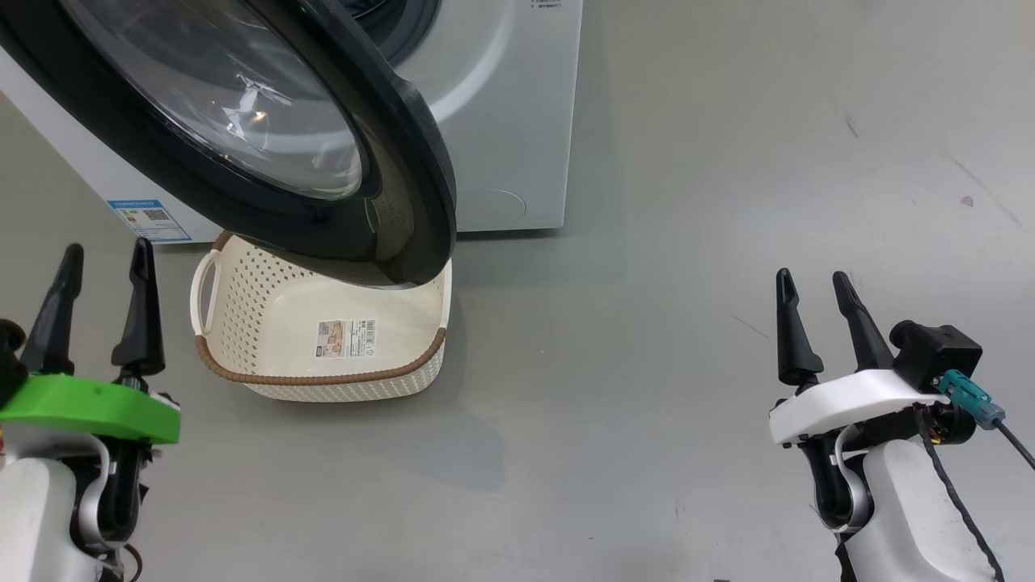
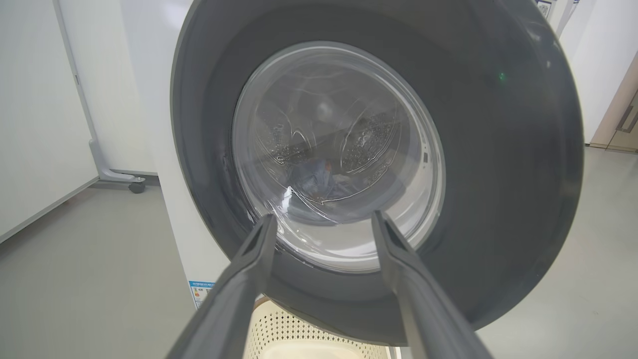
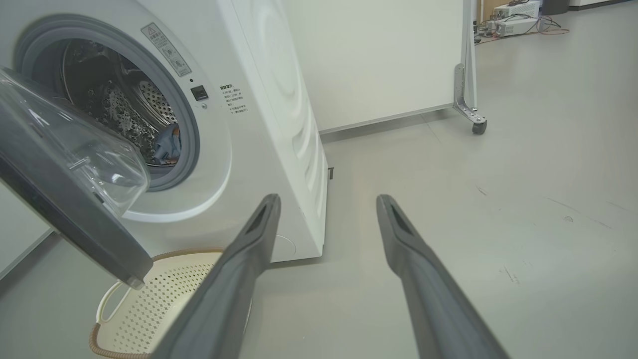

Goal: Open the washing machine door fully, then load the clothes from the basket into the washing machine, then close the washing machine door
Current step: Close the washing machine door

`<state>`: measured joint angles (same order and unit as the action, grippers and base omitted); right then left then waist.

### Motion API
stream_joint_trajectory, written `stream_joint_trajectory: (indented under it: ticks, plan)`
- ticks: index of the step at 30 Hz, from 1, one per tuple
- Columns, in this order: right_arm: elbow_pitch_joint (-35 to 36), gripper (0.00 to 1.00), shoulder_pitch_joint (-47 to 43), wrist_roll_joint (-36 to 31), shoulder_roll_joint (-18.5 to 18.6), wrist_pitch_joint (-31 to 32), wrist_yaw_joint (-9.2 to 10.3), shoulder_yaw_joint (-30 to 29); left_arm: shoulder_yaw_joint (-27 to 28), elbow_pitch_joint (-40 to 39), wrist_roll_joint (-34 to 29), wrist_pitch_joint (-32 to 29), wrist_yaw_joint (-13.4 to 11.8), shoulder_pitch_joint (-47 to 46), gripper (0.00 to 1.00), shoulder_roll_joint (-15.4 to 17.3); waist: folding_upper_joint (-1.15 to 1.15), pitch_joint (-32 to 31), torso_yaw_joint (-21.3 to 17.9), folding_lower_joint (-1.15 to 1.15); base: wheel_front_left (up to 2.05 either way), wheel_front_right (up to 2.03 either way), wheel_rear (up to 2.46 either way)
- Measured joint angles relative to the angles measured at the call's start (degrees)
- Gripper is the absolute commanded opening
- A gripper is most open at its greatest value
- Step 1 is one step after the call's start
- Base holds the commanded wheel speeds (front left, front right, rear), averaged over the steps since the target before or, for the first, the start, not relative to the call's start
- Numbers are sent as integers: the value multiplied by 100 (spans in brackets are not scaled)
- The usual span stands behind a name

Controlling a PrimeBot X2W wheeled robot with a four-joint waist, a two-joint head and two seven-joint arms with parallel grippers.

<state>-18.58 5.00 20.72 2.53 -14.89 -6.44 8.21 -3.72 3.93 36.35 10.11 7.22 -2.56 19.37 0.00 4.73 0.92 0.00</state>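
A smooth grey floor [image 1: 728, 202], slightly glossy and marked with a few dark scuffs, spreads across a bright room. On it stands a white front-loading washing machine [image 1: 501, 121]. Its round door [image 1: 404, 162], a wide black rim around a bulging clear glass bowl, stands partway open. The door's lower edge hangs over the far end of the basket [image 1: 323, 378].

The basket is cream perforated plastic with a brown woven-look rim. It sits on the floor just in front of the machine, with a paper label [image 1: 346, 338] showing on its bottom. A grey gasket [image 3: 193, 149] rings the machine's mouth. Inside, the steel drum [image 3: 124, 114] holds the clothes [image 3: 167, 144], a small heap of blue fabric with an orange patch. A blue sticker [image 1: 149, 220] sits low on the machine's front.

The left tool [image 1: 108, 246], on a green mount, hovers low at the left, near the basket's handle. Its two dark fingers are spread apart and grip nothing, and its wrist camera faces the door's outer glass. The right tool [image 1: 812, 276], on a white mount, hovers well to the right of the machine over the floor, fingers likewise spread and holding nothing.

Beyond the machine stands a white partition panel [image 3: 379, 60] on a castor [image 3: 479, 127]
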Motion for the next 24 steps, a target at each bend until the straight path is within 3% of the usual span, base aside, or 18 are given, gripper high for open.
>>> stream_joint_trajectory:
  ticks: [4,24]
  plan:
    - [2,100,0,32,0,0,0,0,-16,318,-308,309,7,115,100,-29,0,-13,-15,0,0,0,0]
    - [65,100,-1,-56,0,0,1,55,-240,887,-1150,415,-258,174,100,-280,0,-107,-103,0,0,0,0]
